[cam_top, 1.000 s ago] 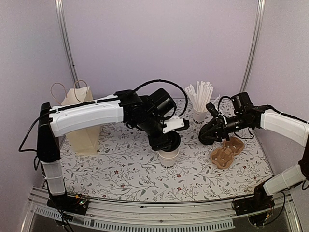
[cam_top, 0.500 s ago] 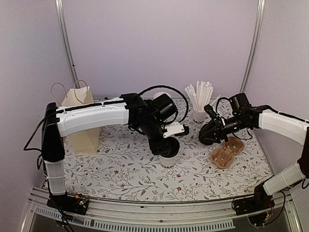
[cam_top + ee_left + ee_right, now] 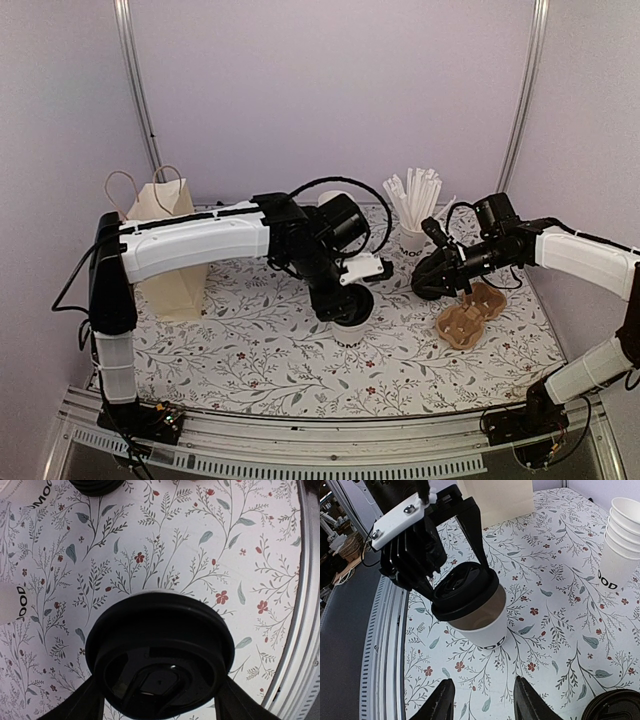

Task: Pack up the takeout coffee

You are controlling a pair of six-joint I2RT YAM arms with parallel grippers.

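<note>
Left gripper [image 3: 347, 308] reaches down over coffee cup [image 3: 487, 630] and pinches black lid [image 3: 465, 590] between both fingers. Lid sits slightly askew on cup's rim, brown band showing beneath. Cup stands upright on floral table cover [image 3: 250, 350], mid-table, between paper bag [image 3: 168, 250] and brown cup carrier [image 3: 468, 316]. Right gripper [image 3: 485, 700] hangs just right of cup, near cup of straws [image 3: 412, 238] — fingers spread, nothing between. Stack of white cups [image 3: 620, 540] stands further back.

White cup [image 3: 489, 634] with black lid [image 3: 465, 592] on white cloth [image 3: 560, 630] printed with grey-green sprigs, red flowers.
</note>
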